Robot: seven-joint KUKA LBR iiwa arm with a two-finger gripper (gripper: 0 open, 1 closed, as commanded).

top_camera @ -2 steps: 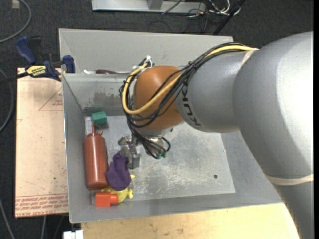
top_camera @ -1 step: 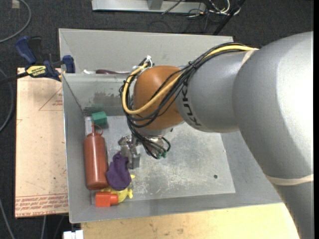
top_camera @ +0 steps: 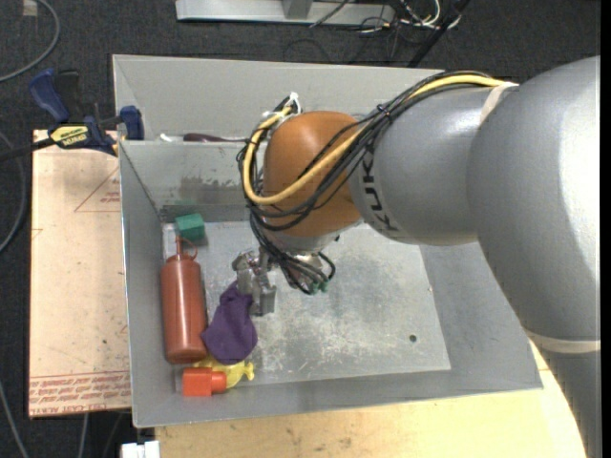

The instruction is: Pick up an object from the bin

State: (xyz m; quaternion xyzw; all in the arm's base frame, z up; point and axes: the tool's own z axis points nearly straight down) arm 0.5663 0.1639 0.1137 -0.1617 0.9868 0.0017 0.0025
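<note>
My gripper (top_camera: 258, 296) hangs low over the bin floor, left of the middle, under the arm's orange cover. Its tip is at the upper right edge of a crumpled purple soft thing (top_camera: 231, 328) and seems to touch it. Just left of that lies a long red-brown bottle (top_camera: 182, 306) along the left wall. At the bottle's upper end is a small green block (top_camera: 191, 226). Below the purple thing, at the front left corner, sit an orange block (top_camera: 200, 382) and a small yellow piece (top_camera: 238, 372).
The things are gathered along the bin's left wall. The big grey arm reaches in from the right and hides the back right part of the bin. Bare grey floor shows to the right of the gripper.
</note>
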